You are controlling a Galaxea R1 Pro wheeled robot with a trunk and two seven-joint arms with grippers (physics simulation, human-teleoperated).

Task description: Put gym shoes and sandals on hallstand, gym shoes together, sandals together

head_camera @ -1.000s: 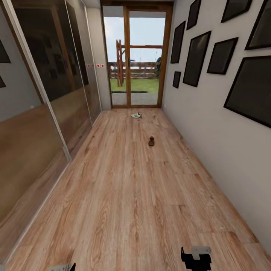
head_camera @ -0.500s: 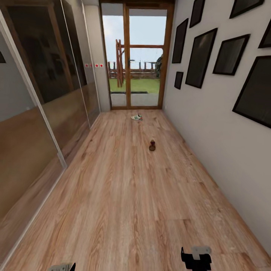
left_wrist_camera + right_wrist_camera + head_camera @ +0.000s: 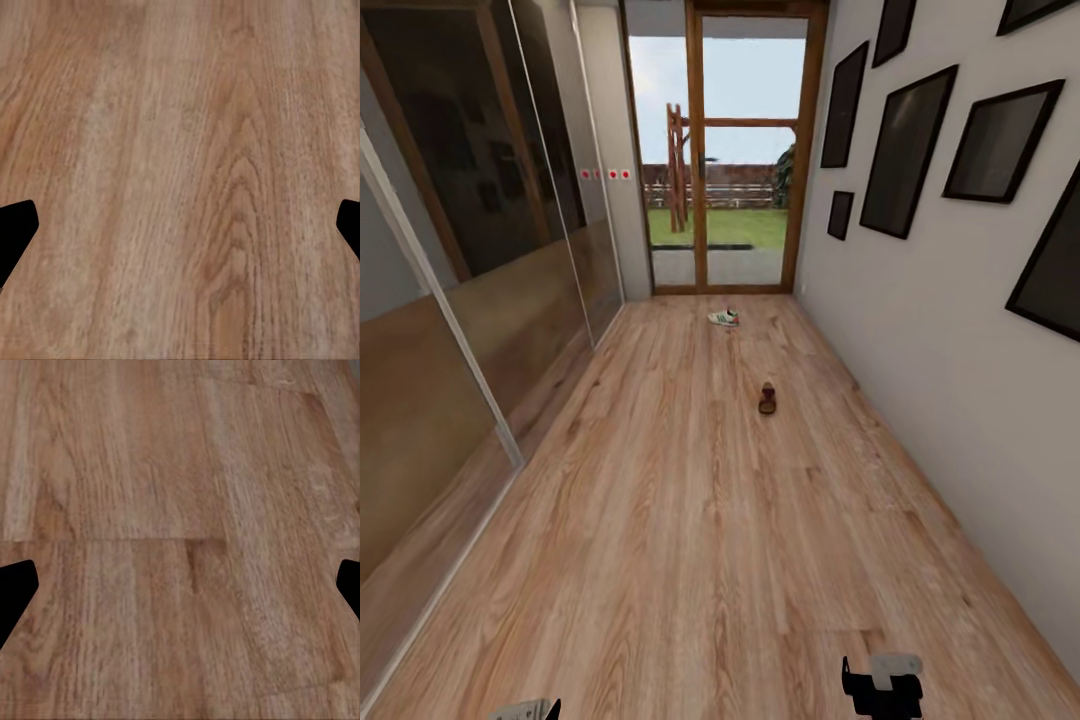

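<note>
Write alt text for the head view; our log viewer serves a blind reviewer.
A corridor floor of light wood planks holds one gym shoe near the far glass door, and one brown sandal lies nearer. Mirrored wardrobe doors line the left; dark picture frames hang on the right.

No readable text, labels, brands or numbers anywhere. Only small red-and-white marks (image 3: 611, 174) on the grey wall strip beside the glass door (image 3: 725, 150), too small and blurred to read as signs or lettering.
</note>
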